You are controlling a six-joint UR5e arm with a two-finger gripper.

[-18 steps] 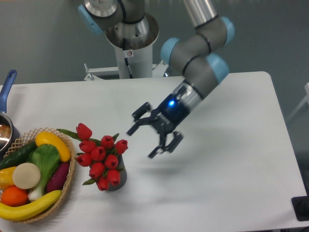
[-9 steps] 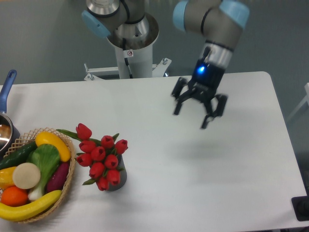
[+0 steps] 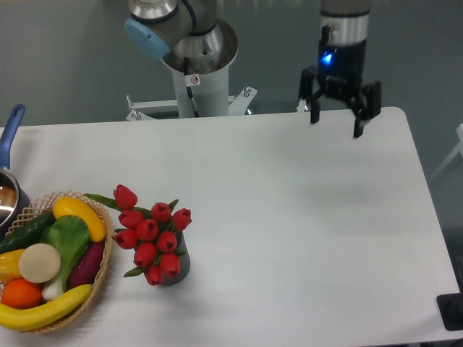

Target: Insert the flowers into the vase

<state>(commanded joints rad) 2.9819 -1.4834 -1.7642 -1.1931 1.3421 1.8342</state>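
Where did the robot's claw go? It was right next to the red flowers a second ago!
The gripper swung up and away from the flowers, over to the far right edge of the table. It turned to point down at a slant, open and holding nothing. The flowers stayed in the vase, and the basket of fruit and vegetables did not move.

Gripper (image 3: 336, 123) lifted up and away from the flowers (image 3: 150, 235), now pointing down at a slant over the far table edge, fingers spread.

one fixed camera looks down across the table (image 3: 289, 217) toward the arm's base (image 3: 197, 79).
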